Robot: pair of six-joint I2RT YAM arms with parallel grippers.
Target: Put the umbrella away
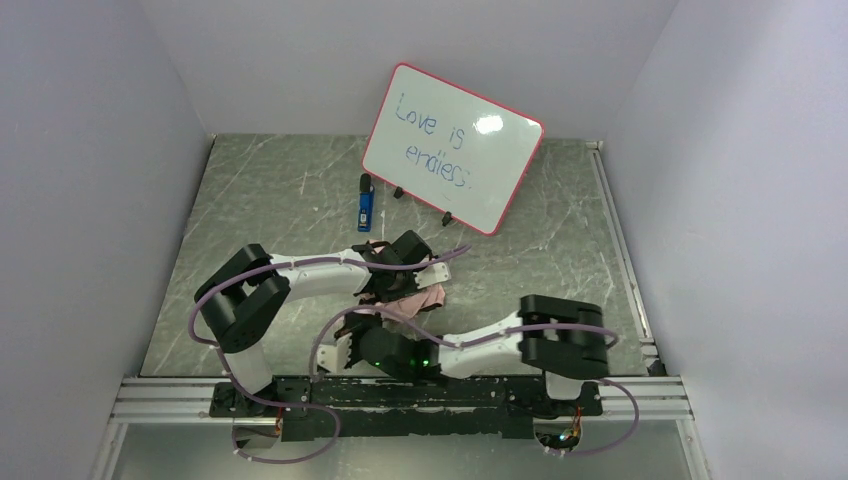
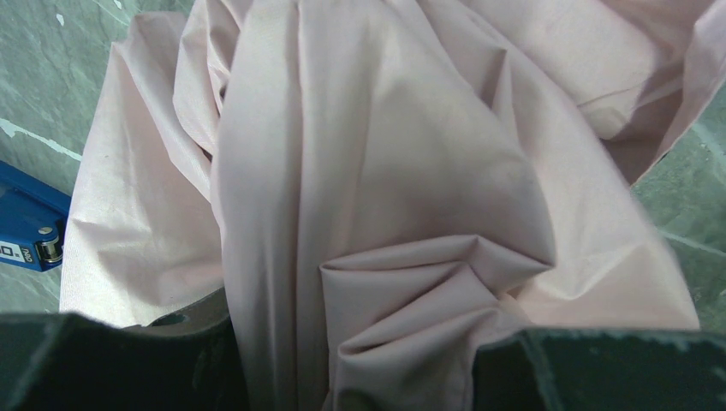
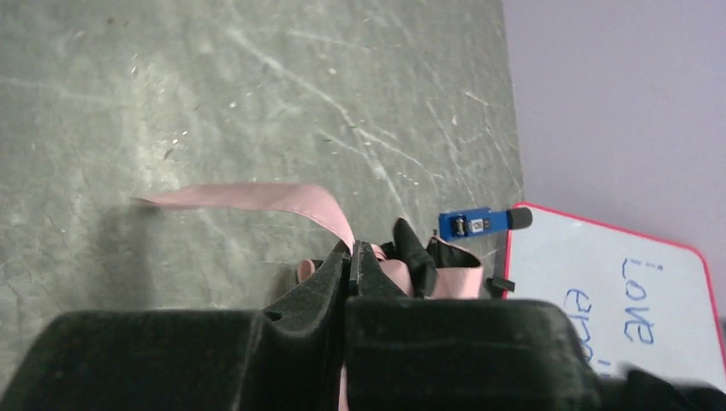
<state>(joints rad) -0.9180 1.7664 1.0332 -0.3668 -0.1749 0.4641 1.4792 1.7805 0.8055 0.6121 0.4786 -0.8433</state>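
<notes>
We start with the grey marbled desk [image 1: 280, 200], walled on three sides. The red-framed whiteboard [image 1: 455, 150] leans at its far edge, right of the middle, well apart from the work. The two arms meet mid-desk, closer to the near edge than the far one. The left arm [image 1: 300, 275] reaches in from the left, and the right arm [image 1: 490, 340] comes from the right along the near edge.

Between them lies the umbrella [image 1: 420, 300], a crumpled pale pink bundle mostly hidden under the wrists from above. Its shaft and handle show in no view, so we cannot tell how its long axis runs. The left pincer [image 2: 355, 347] stands half spread, with a thick fold of fabric filling the gap between its fingers [image 2: 111, 360]. We judge it to be gripping the bundle. The right pincer [image 3: 353, 270] is pressed together on the umbrella's thin pink strap [image 3: 257, 197]. The strap runs out free from the tips over bare desk, on the side away from the whiteboard.

Both pincers are on the umbrella, neither nearer. As we judge it, the coming move turns on the strap sitting in the right pincer and the bundle in the left, so the strap could be led round the fabric.

The small blue tool [image 1: 366, 208] lies by the whiteboard's foot, apart from the bundle. We think it is the one thing loose fabric might sweep along.
</notes>
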